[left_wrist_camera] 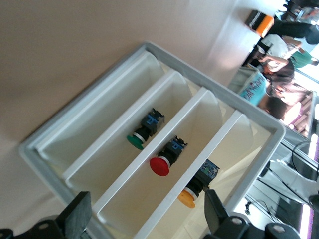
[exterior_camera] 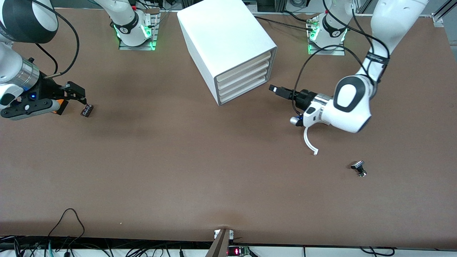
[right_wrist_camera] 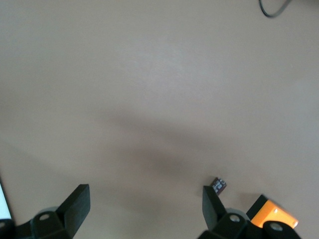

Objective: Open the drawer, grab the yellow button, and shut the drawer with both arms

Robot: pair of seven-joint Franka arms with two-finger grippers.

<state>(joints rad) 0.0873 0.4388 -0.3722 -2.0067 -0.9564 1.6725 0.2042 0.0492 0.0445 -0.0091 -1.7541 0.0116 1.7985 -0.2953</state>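
- While the button (left_wrist_camera: 197, 186) lies inside the drawer (exterior_camera: 245, 66), no step looks done: opening, taking and closing all remain.
- Button: on its side, long axis along the drawer's width, orange-yellow cap toward the drawer's right end, about 2 o'clock in the front view.
- Drawer: uppermost, flush with the three below.
- Left gripper (exterior_camera: 275, 89): at 4 o'clock of the cabinet front, jaws spread, empty.
- Right gripper (exterior_camera: 76, 93): waiting at the table's 9 o'clock edge, jaws apart, empty.
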